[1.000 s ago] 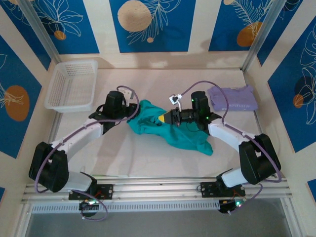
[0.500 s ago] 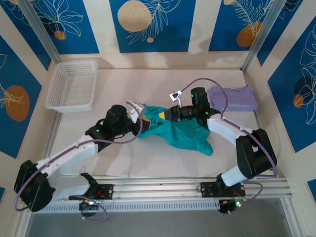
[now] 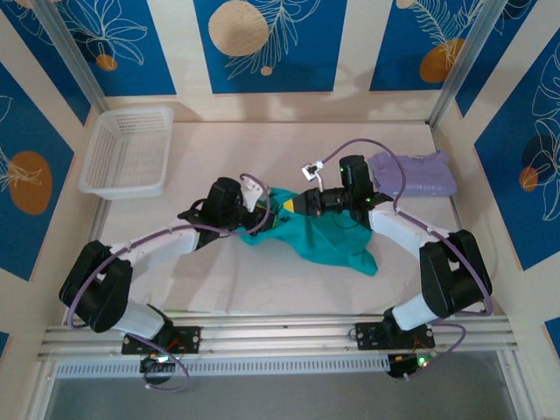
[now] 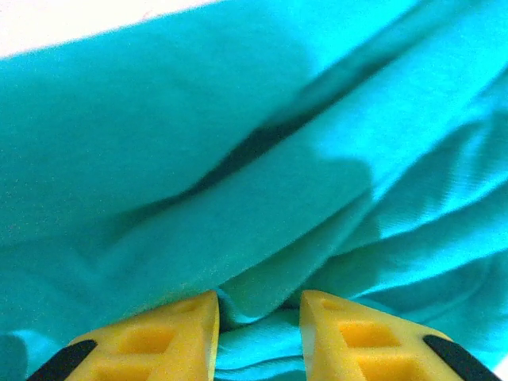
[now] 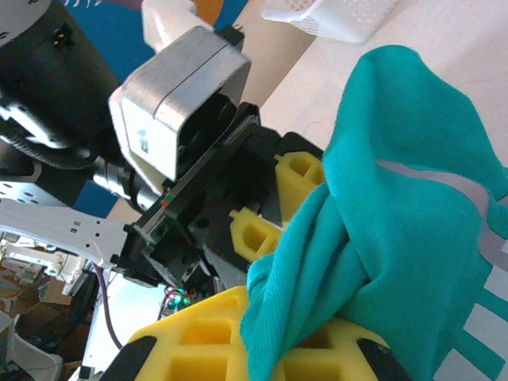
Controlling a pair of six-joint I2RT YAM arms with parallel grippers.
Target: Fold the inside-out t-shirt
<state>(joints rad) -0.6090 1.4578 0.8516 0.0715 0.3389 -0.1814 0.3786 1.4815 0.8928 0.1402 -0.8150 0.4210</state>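
**Item 1. Left gripper** [image 4: 258, 317]. Yellow fingers still apart, closing on a raised fold of teal cloth, which fills the gap between them.

**Item 2. Right gripper** [image 5: 262, 349]. Jaws together, clamped on a thick bunch of the same cloth, which spills over both fingers. It meets the left gripper almost tip to tip, on the side of the cloth heap nearest the white basket [image 3: 127, 149].

**Item 3. The inside-out t-shirt** [image 3: 328, 236]. Teal-green, crumpled and unfolded. It lies mid-table, right of the white basket and nearer the arm bases. The end toward the basket is lifted by the right gripper, and the rest trails away from the basket on the table [image 3: 262, 280]. Pale bands show on the cloth in the right wrist view.

**Item 4. Folded lavender shirt** [image 3: 411, 175]. Far right of the white basket, at about the same depth. It lies apart from the teal cloth.

**Hazards, as judged:**
- The fingertips are crowded, so a small misjudged move could knock one gripper into the other.
- The left gripper may catch only a shallow fold, which may slip out once the arms pull apart.
- The right clamp may have caught several layers, in which case the shirt would stay bunched instead of spreading flat.
- The right arm's cable hangs near the lavender shirt, and a wide sweep could drag it.
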